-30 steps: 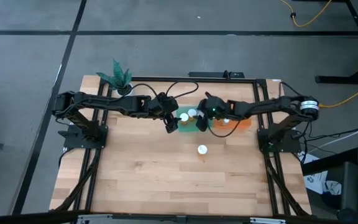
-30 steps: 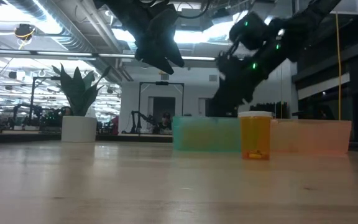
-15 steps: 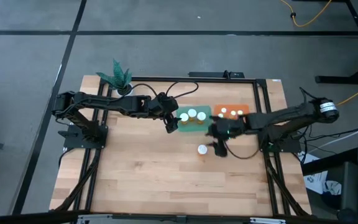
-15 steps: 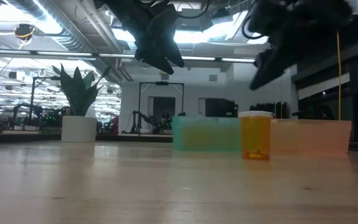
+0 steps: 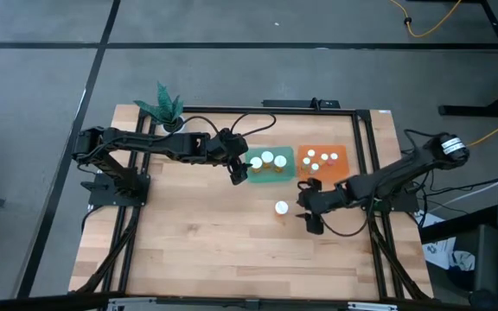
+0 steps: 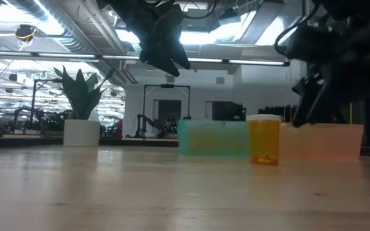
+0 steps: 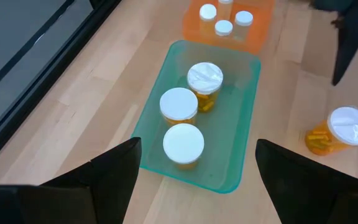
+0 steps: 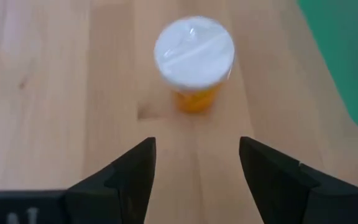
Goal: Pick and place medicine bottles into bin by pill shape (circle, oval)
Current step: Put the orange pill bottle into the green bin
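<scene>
Here we take the last loose bottle (image 5: 281,207) as our landmark: it stands upright on the bare wood of the table (image 5: 197,250), white cap up, apart from everything else. It sits out there alone, we judge, because it is the only one not yet sorted.

Just behind it, toward the far edge, lie the two bins side by side. The green bin (image 7: 241,163) holds three wide-capped bottles (image 7: 183,143) in a row; the orange bin (image 5: 339,153) next to it holds five smaller-capped ones (image 5: 321,160). That split fits sorting by pill shape, though we cannot read the pills themselves from here.

Beside the loose bottle, on the side of the orange bin, hangs the right claw (image 5: 311,219). Its wrist camera looks straight down past its two fingers (image 8: 128,177) at the white cap, so we judge it is lining up for the pick. Its jaws stand partly open with nothing between them, and they touch neither the bottle nor the table.

Farther off, past the green bin's outer end, the left claw (image 5: 238,169) waits above that bin's edge, jaws spread wide and empty.

At the table's far corner on the left arm's side stands a potted plant (image 5: 164,107), well apart from the bottle.
</scene>
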Tool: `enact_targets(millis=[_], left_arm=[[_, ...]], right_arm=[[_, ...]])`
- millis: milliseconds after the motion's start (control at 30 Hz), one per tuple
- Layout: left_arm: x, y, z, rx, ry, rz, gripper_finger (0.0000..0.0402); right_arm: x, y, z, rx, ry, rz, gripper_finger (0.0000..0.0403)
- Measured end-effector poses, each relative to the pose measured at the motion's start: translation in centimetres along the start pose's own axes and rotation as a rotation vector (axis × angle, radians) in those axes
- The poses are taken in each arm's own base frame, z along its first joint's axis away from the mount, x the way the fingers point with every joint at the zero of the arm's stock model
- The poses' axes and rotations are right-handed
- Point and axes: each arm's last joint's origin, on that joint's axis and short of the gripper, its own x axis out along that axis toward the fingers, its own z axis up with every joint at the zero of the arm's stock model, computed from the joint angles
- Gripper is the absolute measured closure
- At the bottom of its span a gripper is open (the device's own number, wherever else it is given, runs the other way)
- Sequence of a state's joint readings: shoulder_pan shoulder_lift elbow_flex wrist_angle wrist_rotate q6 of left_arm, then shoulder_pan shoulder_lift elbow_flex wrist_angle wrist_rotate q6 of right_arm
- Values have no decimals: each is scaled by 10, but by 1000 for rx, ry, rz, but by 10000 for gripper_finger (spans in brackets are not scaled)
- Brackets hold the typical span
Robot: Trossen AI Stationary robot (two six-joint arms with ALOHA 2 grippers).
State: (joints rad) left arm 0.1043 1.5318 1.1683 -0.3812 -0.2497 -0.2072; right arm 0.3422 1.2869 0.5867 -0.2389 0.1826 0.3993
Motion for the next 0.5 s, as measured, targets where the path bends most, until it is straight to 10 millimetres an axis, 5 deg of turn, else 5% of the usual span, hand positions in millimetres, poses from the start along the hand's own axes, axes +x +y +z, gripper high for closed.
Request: enact_targets(millis=[267,500], left_arm=[[0,0,1,-2,-7,-1,94],[0,0,1,-2,-9,-2,94]], right_arm=[[33,-1,-16,-60,-40,-21,172],[49,1,-3,-110,-95,-30,172]])
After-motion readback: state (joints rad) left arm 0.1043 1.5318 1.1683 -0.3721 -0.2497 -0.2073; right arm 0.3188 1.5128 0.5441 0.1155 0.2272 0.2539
